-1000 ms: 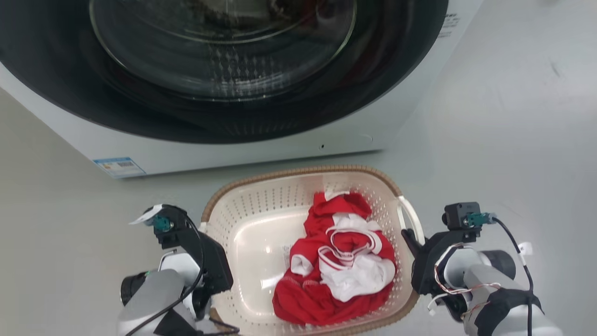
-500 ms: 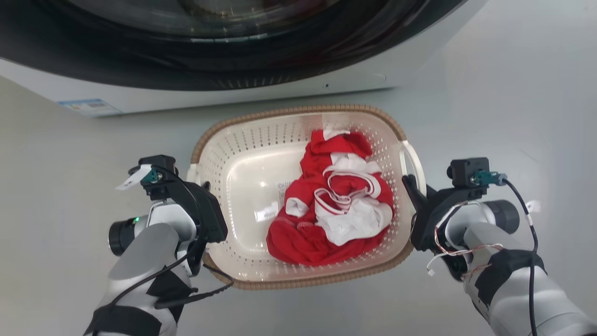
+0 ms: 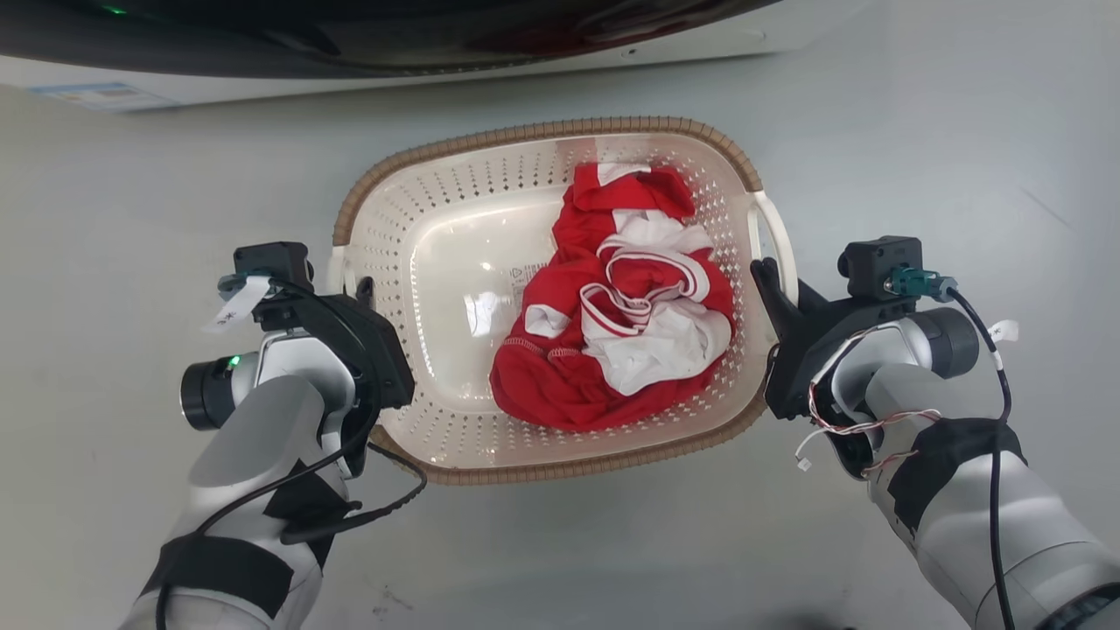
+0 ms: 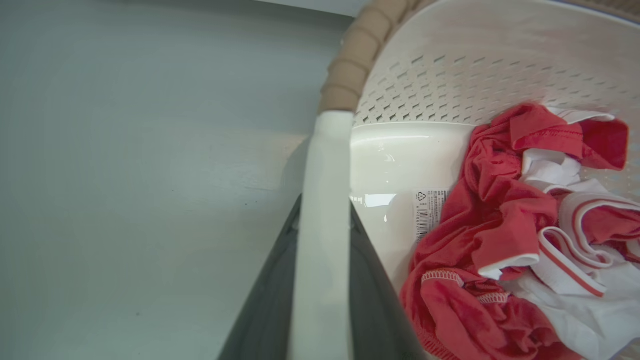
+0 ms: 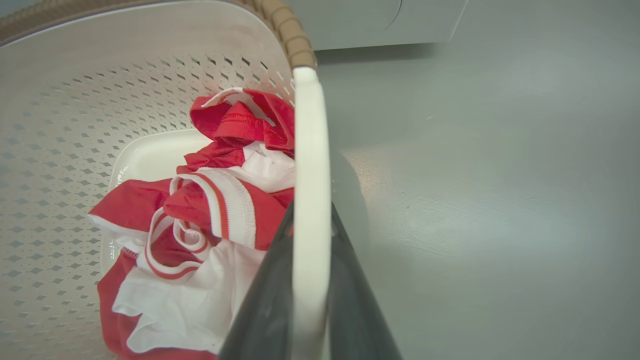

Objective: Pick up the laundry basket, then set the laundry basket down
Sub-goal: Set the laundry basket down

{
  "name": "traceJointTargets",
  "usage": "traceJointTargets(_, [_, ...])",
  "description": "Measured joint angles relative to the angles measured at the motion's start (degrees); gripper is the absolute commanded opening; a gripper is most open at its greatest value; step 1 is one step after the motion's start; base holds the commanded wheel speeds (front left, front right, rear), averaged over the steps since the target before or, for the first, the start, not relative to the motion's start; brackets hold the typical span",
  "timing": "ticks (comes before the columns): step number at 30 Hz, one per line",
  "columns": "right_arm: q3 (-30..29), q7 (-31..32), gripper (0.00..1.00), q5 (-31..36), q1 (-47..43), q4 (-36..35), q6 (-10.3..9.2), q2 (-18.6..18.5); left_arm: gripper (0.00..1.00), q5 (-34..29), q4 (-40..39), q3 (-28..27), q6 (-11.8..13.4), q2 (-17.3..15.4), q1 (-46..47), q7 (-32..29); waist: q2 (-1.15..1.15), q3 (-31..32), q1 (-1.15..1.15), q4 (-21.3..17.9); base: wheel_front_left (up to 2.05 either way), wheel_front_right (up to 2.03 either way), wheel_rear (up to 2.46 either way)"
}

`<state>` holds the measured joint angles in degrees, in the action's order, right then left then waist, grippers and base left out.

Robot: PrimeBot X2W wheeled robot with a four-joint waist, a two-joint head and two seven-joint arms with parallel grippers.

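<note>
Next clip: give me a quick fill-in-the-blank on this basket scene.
The left pincer and right pincer each clamp a white loop ___ of the laundry basket. The clothes inside are red and ___. The appliance beyond the basket is a ___ machine.
Missing: handle; white; washing.

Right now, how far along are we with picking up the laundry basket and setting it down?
Done: the left hand is shut on the left white loop handle and the right hand on the right white loop handle of the cream-white perforated plastic laundry basket, which holds red-and-white clothes. In hand: setting it down; I cannot tell whether the basket is off the grey floor. Left: letting go.
</note>
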<state>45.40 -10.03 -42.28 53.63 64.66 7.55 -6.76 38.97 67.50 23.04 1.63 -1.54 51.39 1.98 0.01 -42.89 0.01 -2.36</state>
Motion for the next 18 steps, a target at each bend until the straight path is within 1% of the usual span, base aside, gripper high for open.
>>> traceJointTargets(2, [0.23,-0.52,0.0,0.54,0.52,0.2,0.0,0.01,0.0,-0.21,0.08,0.0,0.38,-0.04,0.42,0.74,0.0,-1.02,0.0,0.05,0.0,0.0,0.0])
traceJointTargets(18, [0.78,-3.15,0.0,1.7,2.55,1.38,0.0,0.22,0.0,-1.12,1.35,0.55,0.19,-0.2,2.49,6.27,0.0,-5.73,0.0,-0.11,0.0,0.0,0.0])
